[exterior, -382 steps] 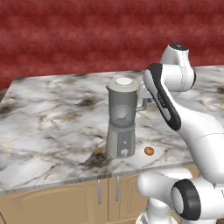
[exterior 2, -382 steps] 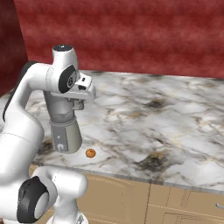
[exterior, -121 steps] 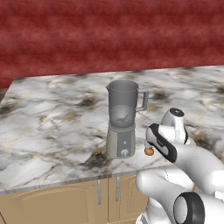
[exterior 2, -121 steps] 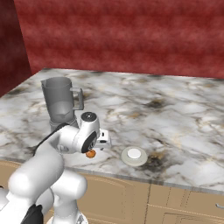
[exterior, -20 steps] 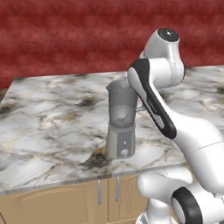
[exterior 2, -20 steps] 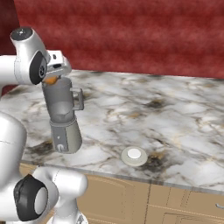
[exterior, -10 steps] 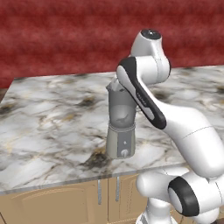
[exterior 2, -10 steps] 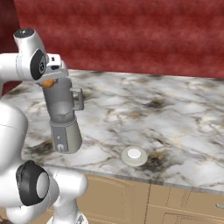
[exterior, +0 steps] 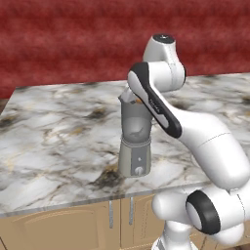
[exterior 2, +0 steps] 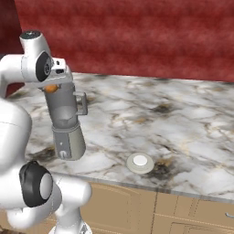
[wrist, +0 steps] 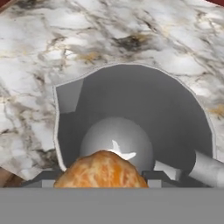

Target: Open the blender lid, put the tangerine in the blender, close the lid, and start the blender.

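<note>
The blender stands on the marble counter with its jar open, and the hand view looks straight down into the jar at the blade. My gripper hangs just above the jar's rim, shut on the tangerine. From the side, the tangerine shows as an orange spot at the jar's top edge, under the hand. A small orange patch also peeks out at the rim in the left base view. The blender lid lies flat on the counter to the blender's right, near the front edge.
The marble counter stretches wide to the right of the blender, backed by a red wall. Wooden cabinet fronts run below the counter's front edge. My arm arches over from the right of the blender.
The arm has swung a little further over the blender and lowered, carrying the tangerine from beside the rim to just above the jar's mouth. Blender and lid have stayed put.
</note>
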